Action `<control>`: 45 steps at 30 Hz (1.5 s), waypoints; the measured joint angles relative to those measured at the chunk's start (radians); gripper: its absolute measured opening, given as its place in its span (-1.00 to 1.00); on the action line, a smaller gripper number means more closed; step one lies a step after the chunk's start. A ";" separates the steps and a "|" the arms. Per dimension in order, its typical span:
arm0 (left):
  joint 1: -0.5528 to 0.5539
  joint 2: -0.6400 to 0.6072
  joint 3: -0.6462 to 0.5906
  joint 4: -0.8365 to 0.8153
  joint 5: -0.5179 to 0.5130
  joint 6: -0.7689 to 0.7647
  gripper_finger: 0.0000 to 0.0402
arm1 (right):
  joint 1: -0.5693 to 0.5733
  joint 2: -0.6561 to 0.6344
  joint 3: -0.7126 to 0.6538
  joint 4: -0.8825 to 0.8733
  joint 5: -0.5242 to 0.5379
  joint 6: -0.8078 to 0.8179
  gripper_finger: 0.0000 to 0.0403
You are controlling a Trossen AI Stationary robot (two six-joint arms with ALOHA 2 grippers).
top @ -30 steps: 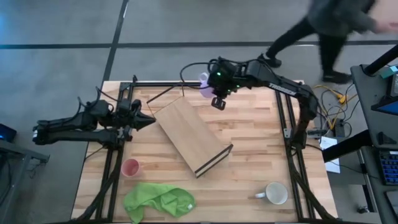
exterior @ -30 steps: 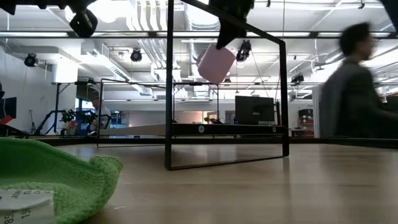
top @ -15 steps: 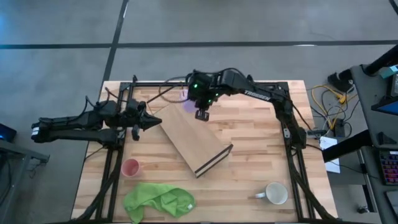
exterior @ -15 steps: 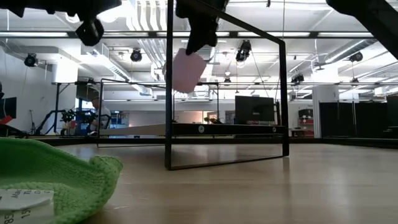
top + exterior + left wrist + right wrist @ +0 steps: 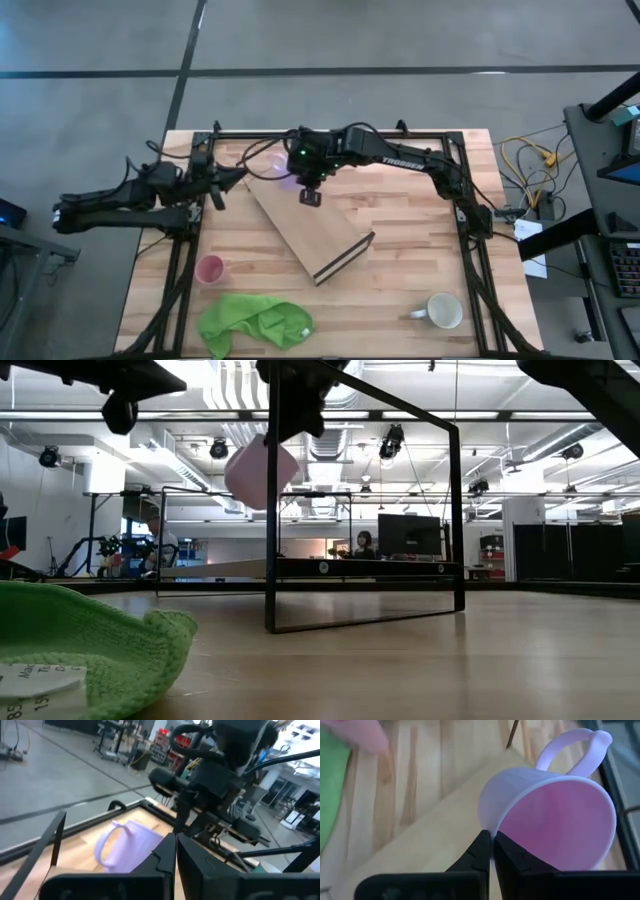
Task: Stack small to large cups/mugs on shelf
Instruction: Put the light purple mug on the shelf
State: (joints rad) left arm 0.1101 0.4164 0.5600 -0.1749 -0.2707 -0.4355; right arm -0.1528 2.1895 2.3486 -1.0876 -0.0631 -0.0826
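The left end effector (image 5: 213, 187) hovers with fingers closed and empty at the table's (image 5: 420, 250) left side, just beside the shelf's (image 5: 305, 220) far corner, its gripper held high and level, apparently waiting. The right end effector (image 5: 300, 172) pinches the light purple cup's (image 5: 283, 166) rim, holding it tilted in the air over that corner, arm reaching across, probably to set it down there first.

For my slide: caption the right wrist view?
Right gripper pinching the light purple cup by its rim above the shelf.
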 joint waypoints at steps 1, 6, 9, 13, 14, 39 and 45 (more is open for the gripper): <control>0.000 -0.005 0.000 0.001 0.000 0.000 -1.00 | 0.000 0.000 -0.001 0.016 0.000 0.000 -0.96; 0.000 -0.027 0.003 0.008 -0.001 0.001 -1.00 | -0.002 0.000 -0.030 0.040 0.000 0.004 -0.96; 0.000 -0.028 0.002 -0.003 0.000 0.002 -1.00 | -0.003 0.000 -0.074 0.078 0.000 0.016 -0.96; 0.000 -0.028 0.002 0.001 0.000 0.003 -1.00 | -0.003 0.000 -0.130 0.132 0.000 0.015 -0.96; 0.000 -0.028 0.002 0.001 0.000 0.003 -1.00 | -0.003 0.001 -0.136 0.141 0.000 0.018 -0.96; 0.000 -0.021 0.002 0.001 0.001 0.003 -1.00 | -0.053 0.088 -0.146 0.201 0.006 0.048 -0.96; 0.000 -0.016 0.002 0.001 0.002 0.003 -1.00 | -0.055 0.087 -0.146 0.205 0.003 0.048 -0.91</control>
State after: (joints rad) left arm 0.1101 0.4008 0.5620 -0.1738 -0.2692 -0.4324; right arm -0.2077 2.2768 2.2021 -0.8823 -0.0601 -0.0341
